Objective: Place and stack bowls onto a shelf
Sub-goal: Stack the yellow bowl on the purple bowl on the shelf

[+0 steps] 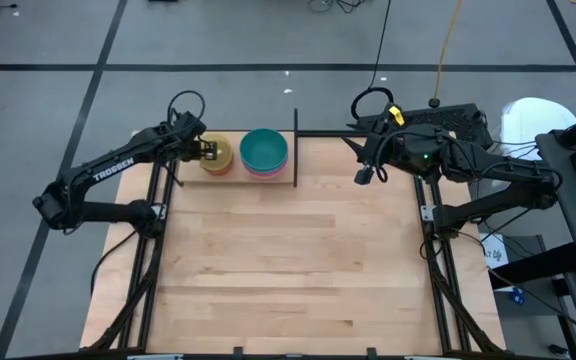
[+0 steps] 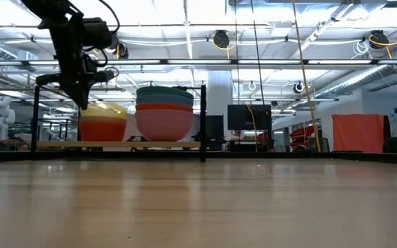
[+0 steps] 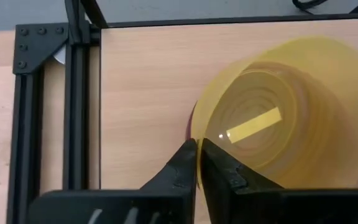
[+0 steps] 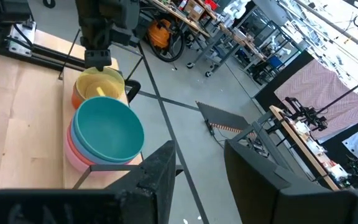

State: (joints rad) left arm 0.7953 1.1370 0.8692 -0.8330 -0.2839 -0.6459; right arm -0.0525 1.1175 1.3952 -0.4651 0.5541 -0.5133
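Note:
The shelf (image 1: 190, 178) stands at the table's far left; its pale board (image 3: 142, 81) carries two stacks of bowls. The left stack has a yellow bowl (image 3: 291, 118) lying tilted on an orange bowl (image 2: 102, 129). The right stack has a teal bowl (image 1: 264, 150) on top, with a red one and a pink bowl (image 2: 164, 125) beneath. My left gripper (image 3: 197, 158) is over the yellow bowl's left side, shut on it. My right gripper (image 4: 197, 168) hangs open over the table's far right corner (image 1: 364, 172), touching nothing. My left gripper pinches the yellow bowl's rim (image 3: 196, 138) on its left side, one finger inside the bowl and one outside. The fingers come from above, pointing down. The bowl sits tilted in the hold, its underside on the orange bowl below.
A black upright rod (image 2: 203, 120) and rail (image 1: 295, 150) mark the shelf's right end, close to the teal stack. Black frame bars (image 3: 73, 112) run along the shelf's left side. Bare tabletop (image 1: 288, 260) stretches toward the near edge.

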